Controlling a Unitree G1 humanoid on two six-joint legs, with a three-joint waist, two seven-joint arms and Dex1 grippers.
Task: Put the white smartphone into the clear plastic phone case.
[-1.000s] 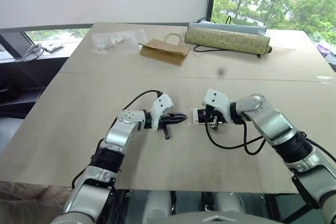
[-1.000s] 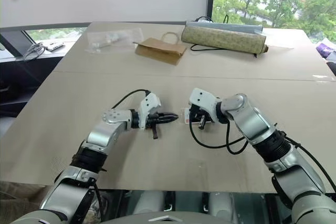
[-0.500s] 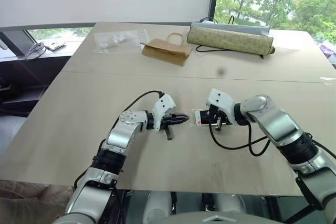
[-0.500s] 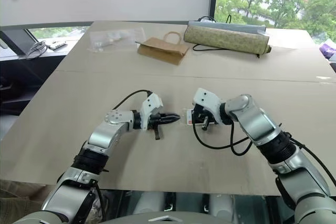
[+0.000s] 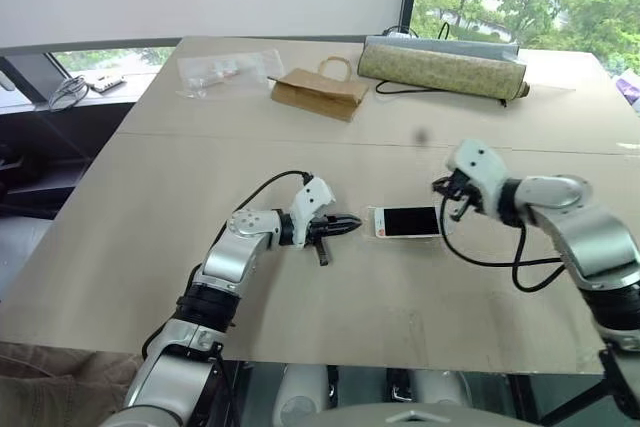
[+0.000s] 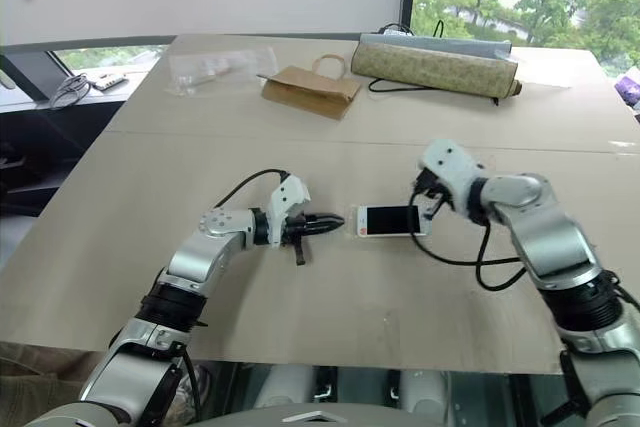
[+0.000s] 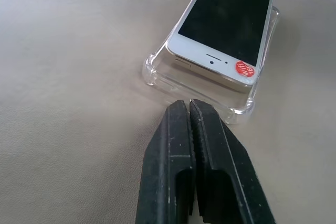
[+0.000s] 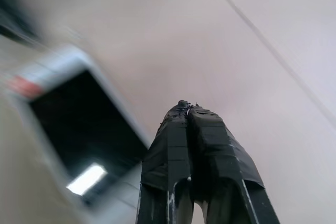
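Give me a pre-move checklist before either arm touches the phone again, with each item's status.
1. White smartphone lies screen up in the clear plastic phone case: ok.
2. Phone pressed fully flush into the case: not ok, near end sits above the rim.
3. Left tool shut, empty, just short of the case's near end: ok.
4. Right tool shut, lifted off the phone: ok.
5. Table beside the case free of clutter: ok.

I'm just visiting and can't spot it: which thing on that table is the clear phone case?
Look at the near half of the big wooden table, between the two robot grippers. There the white smartphone lies face up, and the clear plastic phone case is the thin see-through shell under and around it, unlike the crinkled plastic bag at the far edge.
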